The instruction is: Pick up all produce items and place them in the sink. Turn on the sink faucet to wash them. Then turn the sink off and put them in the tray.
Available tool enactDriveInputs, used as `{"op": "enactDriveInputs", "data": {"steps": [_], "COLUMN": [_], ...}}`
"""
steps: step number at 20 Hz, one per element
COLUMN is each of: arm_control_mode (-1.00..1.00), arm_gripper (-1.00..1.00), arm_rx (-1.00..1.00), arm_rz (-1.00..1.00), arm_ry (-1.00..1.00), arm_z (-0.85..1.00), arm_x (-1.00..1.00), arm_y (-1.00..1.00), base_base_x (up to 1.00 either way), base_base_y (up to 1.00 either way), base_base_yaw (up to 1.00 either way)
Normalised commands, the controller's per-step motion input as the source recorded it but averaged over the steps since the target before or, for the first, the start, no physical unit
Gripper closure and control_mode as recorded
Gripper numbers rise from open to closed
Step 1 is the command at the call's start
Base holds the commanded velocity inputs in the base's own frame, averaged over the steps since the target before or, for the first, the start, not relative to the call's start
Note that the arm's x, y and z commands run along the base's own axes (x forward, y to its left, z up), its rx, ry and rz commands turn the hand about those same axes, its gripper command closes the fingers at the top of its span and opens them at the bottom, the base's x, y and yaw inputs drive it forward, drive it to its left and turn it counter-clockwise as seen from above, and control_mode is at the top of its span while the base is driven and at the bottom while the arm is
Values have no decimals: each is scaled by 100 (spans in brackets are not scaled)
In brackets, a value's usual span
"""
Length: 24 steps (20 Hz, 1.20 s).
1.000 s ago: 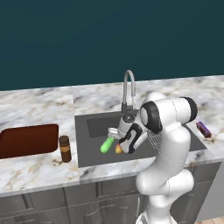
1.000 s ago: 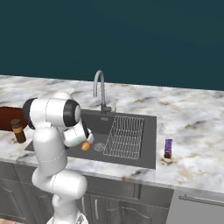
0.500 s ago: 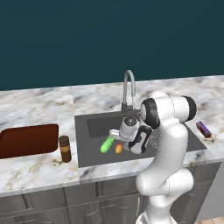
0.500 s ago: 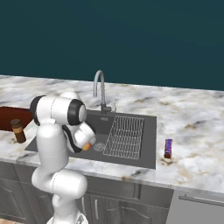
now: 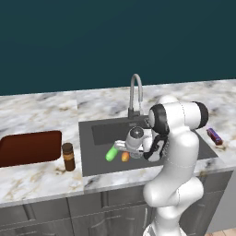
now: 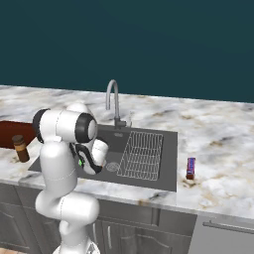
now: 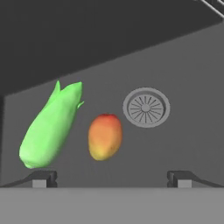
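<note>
Green corn-like vegetable (image 7: 50,129) lies on the sink (image 5: 92,138) floor in the hand view, long axis from 7 to 1 o'clock, pointed tip up; the orange-yellow mango (image 7: 105,136) sits just beside it at 3 o'clock, near the drain (image 7: 146,107). Hand (image 7: 111,178) hovers above both, fingers spread, holding nothing. Tray (image 5: 27,147) sits on the table at 9 o'clock of the sink, beside the brown jar (image 5: 68,156).
</note>
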Motion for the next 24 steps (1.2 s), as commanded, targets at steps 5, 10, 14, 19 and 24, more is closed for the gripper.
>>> {"op": "enactDriveInputs", "data": {"steps": [5,10,14,19,24], "arm_control_mode": [-100,-100,-100,-100,-100], "arm_gripper": [-100,-100,-100,-100,-100], "arm_rx": [0,0,0,0,0], "arm_rz": [0,0,1,1,0], "arm_ry": [-2,0,0,0,0], "arm_z": [-5,-6,-7,-15,-18], "arm_x": [-10,0,0,0,0], "arm_y": [0,0,0,0,0], "base_base_x": [0,0,0,0,0], "base_base_y": [0,0,0,0,0], "base_base_yaw": [0,0,0,0,0]}}
